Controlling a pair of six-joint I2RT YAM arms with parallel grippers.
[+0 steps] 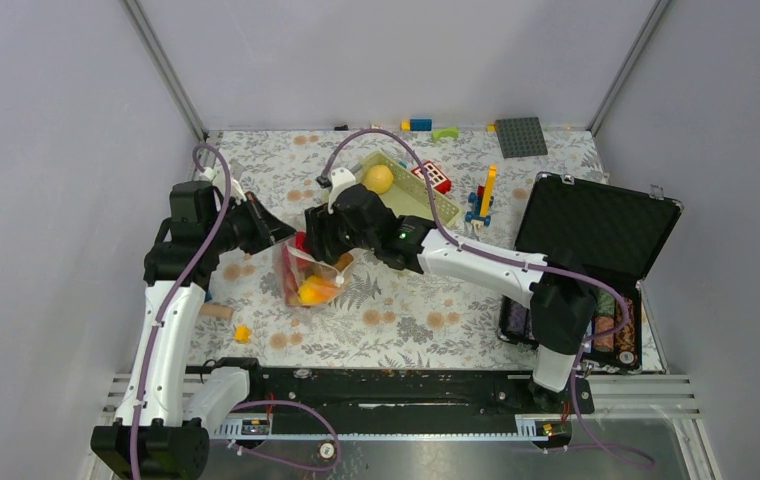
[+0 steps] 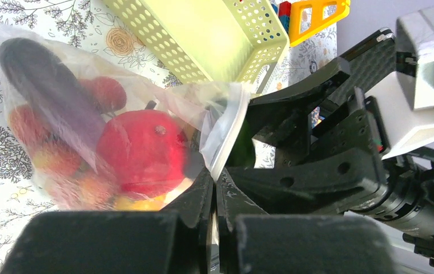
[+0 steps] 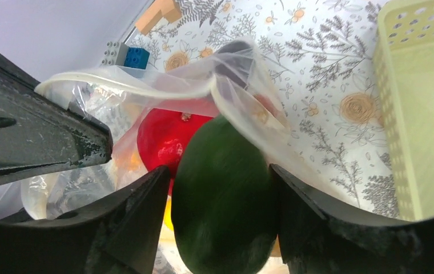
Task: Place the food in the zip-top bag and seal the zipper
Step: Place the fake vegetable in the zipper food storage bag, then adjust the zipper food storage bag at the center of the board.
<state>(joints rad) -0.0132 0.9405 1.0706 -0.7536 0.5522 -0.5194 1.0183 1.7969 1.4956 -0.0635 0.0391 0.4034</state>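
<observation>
The clear zip-top bag [image 1: 312,281] lies on the floral cloth with red, yellow, orange and purple food inside. In the left wrist view the bag [image 2: 60,114] holds a red fruit [image 2: 140,151] and a purple aubergine [image 2: 49,91]. My left gripper [image 2: 215,182] is shut on the bag's mouth edge with the zipper strip [image 2: 226,137]. My right gripper [image 3: 219,171] is opening around a dark green fruit [image 3: 226,200] at the open mouth of the bag [image 3: 249,85], just over the red fruit [image 3: 160,140]. A yellow fruit [image 1: 378,178] lies in the basket.
The pale green lattice basket [image 1: 426,205] stands just behind the bag, and shows in the wrist views [image 2: 203,40] [image 3: 426,103]. An open black case [image 1: 591,230] is at the right. Building blocks [image 1: 481,200] lie behind. A small yellow piece [image 1: 243,333] lies near the front left.
</observation>
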